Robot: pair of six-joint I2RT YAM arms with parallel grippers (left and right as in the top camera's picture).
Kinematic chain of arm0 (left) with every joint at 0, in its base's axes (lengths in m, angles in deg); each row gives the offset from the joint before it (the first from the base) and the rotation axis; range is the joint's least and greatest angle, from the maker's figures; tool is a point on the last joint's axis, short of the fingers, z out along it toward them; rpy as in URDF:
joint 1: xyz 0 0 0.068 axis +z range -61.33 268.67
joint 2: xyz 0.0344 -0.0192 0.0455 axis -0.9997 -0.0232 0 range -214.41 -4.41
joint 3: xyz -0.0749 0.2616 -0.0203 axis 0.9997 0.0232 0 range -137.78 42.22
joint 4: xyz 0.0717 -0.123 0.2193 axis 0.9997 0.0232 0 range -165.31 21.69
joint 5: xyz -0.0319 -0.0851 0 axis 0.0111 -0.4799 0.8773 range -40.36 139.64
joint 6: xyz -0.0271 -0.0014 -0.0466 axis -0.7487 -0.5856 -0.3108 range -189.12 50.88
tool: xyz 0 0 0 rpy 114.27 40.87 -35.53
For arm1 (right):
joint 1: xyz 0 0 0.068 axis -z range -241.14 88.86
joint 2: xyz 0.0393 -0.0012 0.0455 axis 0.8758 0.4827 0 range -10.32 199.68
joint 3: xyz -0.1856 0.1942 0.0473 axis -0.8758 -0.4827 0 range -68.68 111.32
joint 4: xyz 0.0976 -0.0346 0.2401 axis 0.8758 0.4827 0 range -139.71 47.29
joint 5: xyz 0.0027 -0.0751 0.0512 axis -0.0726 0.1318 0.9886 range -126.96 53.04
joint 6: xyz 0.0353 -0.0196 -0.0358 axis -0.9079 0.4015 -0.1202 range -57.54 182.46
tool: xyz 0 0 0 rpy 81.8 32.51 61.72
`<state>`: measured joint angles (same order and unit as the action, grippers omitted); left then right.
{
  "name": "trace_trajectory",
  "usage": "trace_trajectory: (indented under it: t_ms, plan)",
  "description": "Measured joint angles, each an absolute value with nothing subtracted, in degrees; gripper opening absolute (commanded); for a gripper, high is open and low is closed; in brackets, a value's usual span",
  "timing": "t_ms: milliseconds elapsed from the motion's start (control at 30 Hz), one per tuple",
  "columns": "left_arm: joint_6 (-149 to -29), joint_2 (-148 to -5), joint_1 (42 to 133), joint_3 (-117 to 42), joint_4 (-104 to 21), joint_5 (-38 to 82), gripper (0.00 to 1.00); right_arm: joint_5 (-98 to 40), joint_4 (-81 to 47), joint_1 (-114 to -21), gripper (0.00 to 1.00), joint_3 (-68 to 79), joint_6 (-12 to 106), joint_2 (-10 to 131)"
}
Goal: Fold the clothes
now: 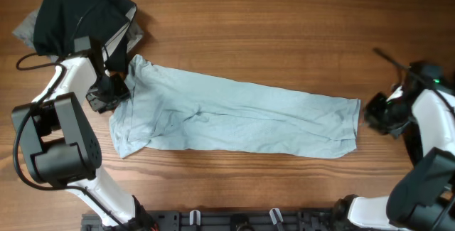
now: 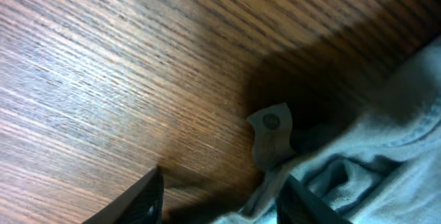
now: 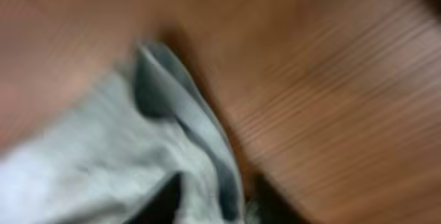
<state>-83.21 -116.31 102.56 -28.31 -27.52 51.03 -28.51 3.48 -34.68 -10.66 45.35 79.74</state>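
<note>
Light grey-blue trousers (image 1: pixel 234 114) lie flat across the table, waist at the left, leg hems at the right. My left gripper (image 1: pixel 108 92) is at the waist's left edge. In the left wrist view it (image 2: pixel 219 200) is open, its fingers either side of the bunched waist edge (image 2: pixel 344 176), where a button tab (image 2: pixel 270 131) sticks out. My right gripper (image 1: pixel 374 114) is at the hem end. In the blurred right wrist view its fingers (image 3: pixel 217 200) are partly open beside a fold of the hem (image 3: pixel 172 114).
A pile of black and grey clothes (image 1: pixel 78 14) lies at the far left corner, just behind the left arm. Bare wooden table (image 1: pixel 284 32) surrounds the trousers. A dark cable (image 1: pixel 387 59) sticks out near the right arm.
</note>
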Motion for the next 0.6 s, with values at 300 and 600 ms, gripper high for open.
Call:
trace_trajectory:
  t_ms: [300,600]
  plan:
    - [-80.24,-115.06,102.85,-28.33,-25.34,37.92,0.6,-18.72,-1.41,-34.42,0.99,-17.04,50.75,83.5]
    - [-76.89,-97.23,102.85,-28.55,-21.95,30.71,0.66,-7.34,-4.6,-34.24,0.57,-20.82,56.87,87.44]
